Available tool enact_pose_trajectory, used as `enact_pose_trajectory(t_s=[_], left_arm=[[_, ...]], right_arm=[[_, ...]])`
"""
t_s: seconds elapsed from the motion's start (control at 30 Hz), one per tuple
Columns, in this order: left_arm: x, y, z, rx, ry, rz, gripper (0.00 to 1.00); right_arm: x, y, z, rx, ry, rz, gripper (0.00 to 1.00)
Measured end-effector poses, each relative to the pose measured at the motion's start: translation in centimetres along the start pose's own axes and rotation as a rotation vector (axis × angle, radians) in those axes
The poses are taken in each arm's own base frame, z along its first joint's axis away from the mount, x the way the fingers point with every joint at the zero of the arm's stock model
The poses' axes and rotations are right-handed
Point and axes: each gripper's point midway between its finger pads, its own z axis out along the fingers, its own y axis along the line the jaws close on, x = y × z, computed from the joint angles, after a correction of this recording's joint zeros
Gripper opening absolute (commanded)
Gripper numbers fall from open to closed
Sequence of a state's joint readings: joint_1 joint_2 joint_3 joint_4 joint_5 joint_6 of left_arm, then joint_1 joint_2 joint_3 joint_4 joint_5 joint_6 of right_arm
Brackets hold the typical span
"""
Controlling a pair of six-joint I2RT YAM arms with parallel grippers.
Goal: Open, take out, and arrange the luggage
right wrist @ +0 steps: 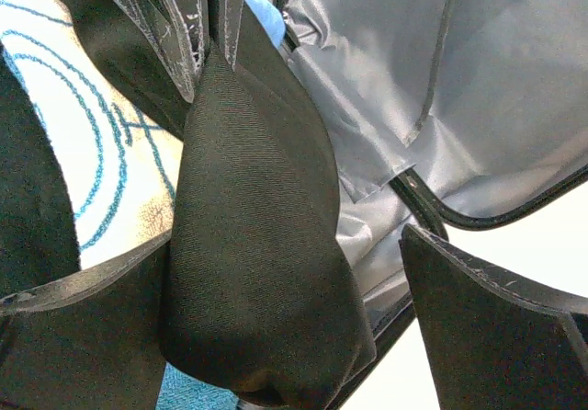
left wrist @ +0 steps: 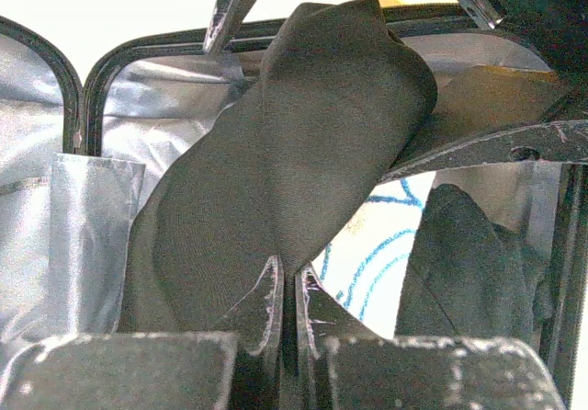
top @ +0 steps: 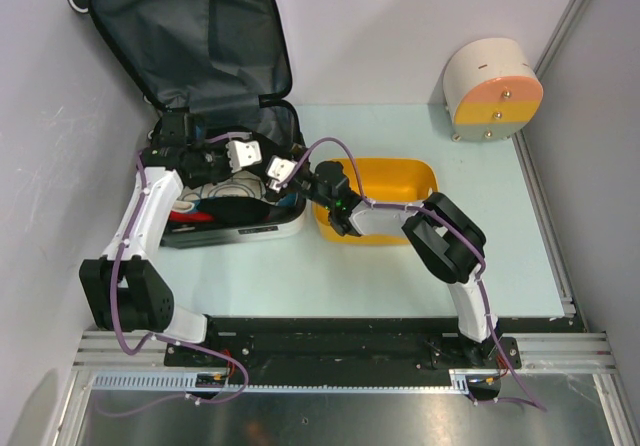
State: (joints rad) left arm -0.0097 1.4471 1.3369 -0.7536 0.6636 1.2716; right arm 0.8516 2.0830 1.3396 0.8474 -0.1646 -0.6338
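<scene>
The luggage [top: 190, 36] lies open at the back left, its lid leaning on the wall and its grey lining showing [left wrist: 165, 134]. My left gripper [top: 245, 154] is over the lower half and is shut [left wrist: 292, 277] on one end of a folded black cloth [left wrist: 294, 143]. My right gripper [top: 280, 171] is open, its fingers [right wrist: 478, 318] spread on either side of the cloth's other end [right wrist: 248, 226], with a gap on the right side. A white cloth with blue lines [left wrist: 386, 244] and another dark garment [left wrist: 469, 263] lie beneath in the case.
A yellow plastic basket [top: 400, 171] stands just right of the suitcase, under the right arm. A round cream-and-orange drawer box [top: 492, 91] sits at the back right. The grey wall runs close along the left side.
</scene>
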Motion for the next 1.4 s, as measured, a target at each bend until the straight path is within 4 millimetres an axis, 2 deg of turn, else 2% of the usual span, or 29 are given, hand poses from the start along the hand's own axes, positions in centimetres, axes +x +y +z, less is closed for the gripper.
enact_pose_trajectory(t_s=[0.2, 0.3, 0.4, 0.43, 0.47, 0.53, 0.57, 0.63, 0.7, 0.9, 1.0, 1.2, 1.3, 1.33, 1.4], left_arm=[[0.0, -0.1, 0.0, 0.002, -0.001, -0.001, 0.0], [0.0, -0.1, 0.0, 0.002, -0.002, -0.001, 0.0], [0.0, -0.3, -0.1, 0.0, -0.002, 0.001, 0.0], [0.0, -0.4, -0.1, -0.001, -0.002, 0.002, 0.01], [0.0, -0.6, -0.2, -0.002, -0.002, 0.003, 0.08], [0.2, -0.9, -0.5, -0.007, 0.002, -0.002, 0.21], [0.4, -1.0, -0.7, -0.011, 0.006, -0.008, 0.37], [0.8, -0.9, -1.1, -0.022, 0.018, -0.021, 0.54], [1.2, -0.7, -1.8, -0.043, 0.037, -0.033, 0.75], [3.7, 0.1, -3.2, -0.088, 0.104, -0.074, 0.85], [5.2, 0.2, -3.2, -0.088, 0.127, -0.105, 0.84], [7.6, 0.7, -2.2, -0.065, 0.165, -0.153, 0.78], [8.1, 0.9, -1.8, -0.057, 0.168, -0.167, 0.58], [8.1, 1.0, -1.7, -0.056, 0.167, -0.173, 0.41], [8.0, 1.3, -1.6, -0.058, 0.16, -0.187, 0.22]], right_arm=[[-0.1, -0.1, 0.0, -0.014, -0.006, -0.09, 0.97], [0.1, 0.4, 0.2, -0.042, -0.016, -0.148, 0.8], [1.3, 1.0, 0.5, -0.058, -0.01, -0.18, 0.36], [1.7, 1.1, 0.5, -0.06, -0.005, -0.184, 0.11], [2.2, 1.3, 0.5, -0.062, 0.0, -0.182, 0.0], [2.4, 1.3, 0.6, -0.06, -0.002, -0.177, 0.0], [2.2, 1.1, 0.8, -0.054, -0.007, -0.173, 0.0], [1.6, 0.4, 1.1, -0.035, -0.016, -0.163, 0.0], [1.2, -0.9, 1.4, -0.004, -0.02, -0.149, 0.0], [0.9, -4.2, 2.0, 0.053, -0.014, -0.088, 0.0], [1.1, -4.8, 1.9, 0.062, -0.01, -0.069, 0.0], [1.4, -4.5, 1.9, 0.053, 0.0, -0.052, 0.0], [1.4, -4.4, 1.9, 0.049, 0.001, -0.047, 0.0], [1.5, -4.3, 1.9, 0.047, 0.002, -0.045, 0.0], [1.5, -4.3, 1.9, 0.045, 0.005, -0.043, 0.0]])
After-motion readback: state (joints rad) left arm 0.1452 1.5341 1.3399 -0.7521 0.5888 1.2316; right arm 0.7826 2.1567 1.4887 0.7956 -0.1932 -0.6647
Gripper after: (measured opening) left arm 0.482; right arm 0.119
